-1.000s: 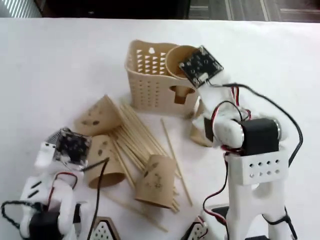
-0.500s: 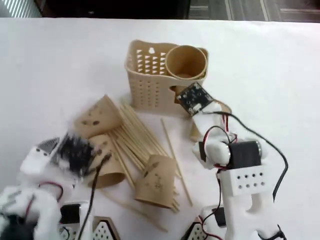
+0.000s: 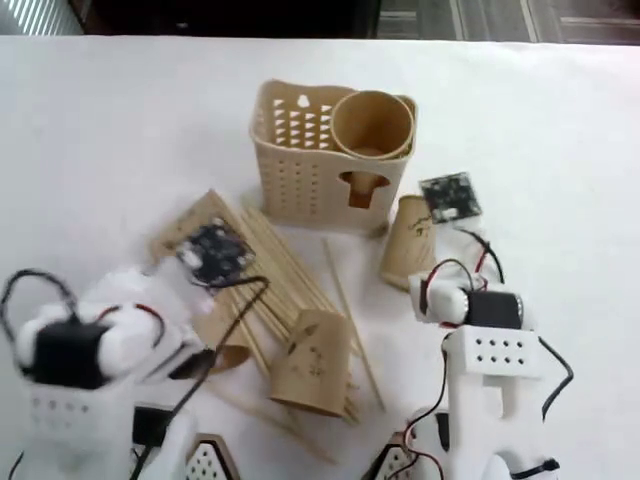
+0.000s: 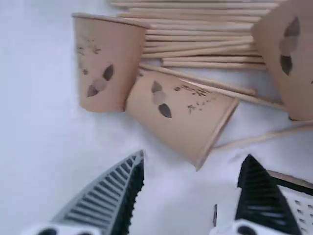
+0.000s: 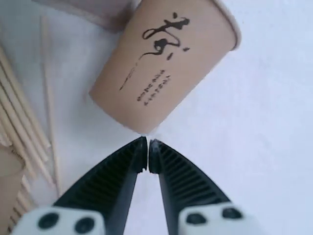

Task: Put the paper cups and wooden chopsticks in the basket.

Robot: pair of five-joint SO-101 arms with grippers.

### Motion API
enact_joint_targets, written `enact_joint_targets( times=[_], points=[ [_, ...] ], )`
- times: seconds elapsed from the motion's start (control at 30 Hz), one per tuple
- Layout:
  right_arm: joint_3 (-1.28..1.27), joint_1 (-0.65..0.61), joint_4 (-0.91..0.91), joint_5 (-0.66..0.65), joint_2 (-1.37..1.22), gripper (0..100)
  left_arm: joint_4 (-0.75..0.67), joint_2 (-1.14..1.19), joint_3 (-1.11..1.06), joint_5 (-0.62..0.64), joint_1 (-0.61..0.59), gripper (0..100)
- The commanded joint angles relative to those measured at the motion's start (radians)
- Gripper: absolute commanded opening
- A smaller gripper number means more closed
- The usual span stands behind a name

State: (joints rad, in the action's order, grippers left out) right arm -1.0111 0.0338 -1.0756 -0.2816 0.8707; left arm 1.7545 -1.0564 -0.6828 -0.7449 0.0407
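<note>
One paper cup [image 3: 372, 125] is sitting in the basket [image 3: 290, 150]; other cups [image 3: 312, 360] and chopsticks [image 3: 285, 270] are lying on the surface [image 3: 120, 120]. Left end effector [image 4: 194, 159] is gaping; right end effector [image 5: 147, 144] is pinching together, empty.

The white worktop [image 3: 120, 110] before me carries it all. A perforated basket [image 3: 300, 170] stands upright toward its far side. Just beside the basket's right front corner, one paper cup [image 3: 405, 245] lies on its side on the bare surface. Wooden chopsticks [image 3: 285, 275] fan in a loose sheaf from the basket's front toward me, with a few strays apart. A cup [image 3: 312, 362] lies on its side over the sheaf's near end. By the sheaf's left edge, a tipped cup [image 4: 181, 117] and a neighbour cup [image 4: 105, 63] touch each other.
</note>
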Motion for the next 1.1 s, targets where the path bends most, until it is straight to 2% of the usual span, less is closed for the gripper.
enact_joint_targets(
  times=[0.0, 0.3, 0.37, 0.47, 0.63, 0.73, 1.07],
  points=[
    [-0.009, 0.045, 0.048, 0.028, 0.019, 2.2, -0.109, 0.005, -0.127, 0.008, 0.056, 31],
    [-0.029, 0.053, 0.061, 0.028, 0.019, 2.2, -0.368, 0.005, -0.356, 0.005, 0.054, 31],
    [-0.029, 0.053, 0.061, 0.028, 0.019, 2.2, -0.400, -0.001, -0.410, -0.037, 0.054, 31],
    [-0.029, 0.053, 0.061, 0.028, 0.019, 2.2, -0.430, -0.001, -0.434, -0.074, 0.053, 25],
    [-0.029, 0.053, 0.061, 0.028, 0.019, 2.2, -0.422, -0.002, -0.379, -0.118, 0.061, 9],
    [-0.029, 0.053, 0.061, 0.028, 0.019, 2.2, -0.404, -0.002, -0.336, -0.121, 0.061, 3],
    [-0.031, 0.048, 0.061, 0.028, 0.019, 2.2, -0.242, -0.002, -0.083, -0.118, 0.061, 2]
  ],
)
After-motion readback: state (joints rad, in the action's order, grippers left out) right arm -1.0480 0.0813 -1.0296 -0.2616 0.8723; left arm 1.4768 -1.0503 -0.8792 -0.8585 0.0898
